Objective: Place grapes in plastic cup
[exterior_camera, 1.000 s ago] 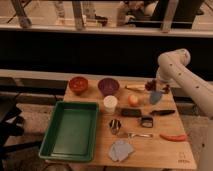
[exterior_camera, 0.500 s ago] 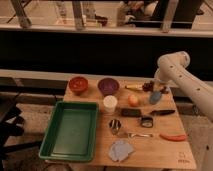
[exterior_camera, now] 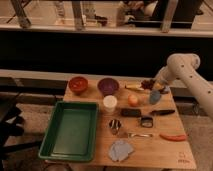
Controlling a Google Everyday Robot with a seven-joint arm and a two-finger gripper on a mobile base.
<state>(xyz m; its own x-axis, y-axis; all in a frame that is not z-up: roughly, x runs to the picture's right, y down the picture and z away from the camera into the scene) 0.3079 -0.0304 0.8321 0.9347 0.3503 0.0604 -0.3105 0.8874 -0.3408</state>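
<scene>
The white robot arm (exterior_camera: 187, 75) reaches in from the right, and its tool (exterior_camera: 151, 86) hangs above the far right part of the wooden bench (exterior_camera: 150, 150), clenched on the small bunch of dark purple-brown grapes (exterior_camera: 147, 83), which is lifted clear of the bench surface. Just below and slightly right of the bunch stands the tall pale light-blue plastic cup (exterior_camera: 154, 97), upright on the bench; the grapes are above its rim and a little to its left, not inside it. Left of the cup lies the orange-red apple (exterior_camera: 133, 100), and further left stands a shorter cream-white cylindrical cup (exterior_camera: 110, 103). Behind these, toward the far edge, sit a purple bowl (exterior_camera: 108, 85) and a red-orange bowl (exterior_camera: 78, 84), side by side. A large green plastic tray (exterior_camera: 70, 129) fills the left side of the bench. Nearer the front lie a folded grey-blue cloth (exterior_camera: 120, 149), a slim orange-red item (exterior_camera: 173, 136) at the right, and a black-handled knife (exterior_camera: 162, 112) just in front of the blue cup.
</scene>
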